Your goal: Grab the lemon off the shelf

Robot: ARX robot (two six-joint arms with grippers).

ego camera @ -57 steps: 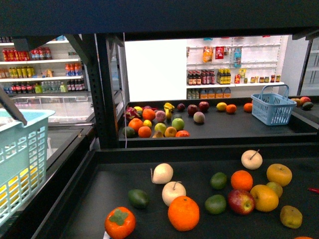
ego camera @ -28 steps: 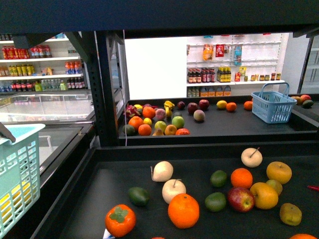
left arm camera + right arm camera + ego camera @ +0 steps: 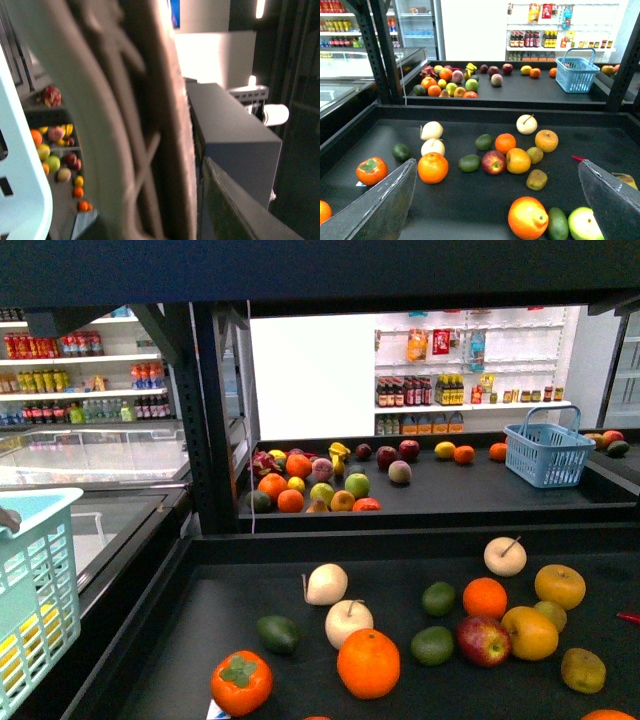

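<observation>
Shelf [image 3: 400, 540] largest of all: black-framed, with two dark trays one behind the other, filling most of the front view. At the far left edge, a pale teal basket [image 3: 35, 590], with something small on its rim, too cropped to identify. On the rear tray, toward the right, a blue handled basket [image 3: 545, 452]. Right gripper [image 3: 496, 162] hovering above the near tray, fingers [image 3: 380, 205] spread wide, nothing between them. Left gripper impossible to judge: left wrist view blurred and crowded by a close pale basket wall. Scattered over the near tray, oranges, a red apple [image 3: 484, 642], green fruits and pale round ones. Lemon [image 3: 444, 451] on the rear tray, just beside a small orange [image 3: 463, 455], left of the blue basket, well apart from the right gripper.
</observation>
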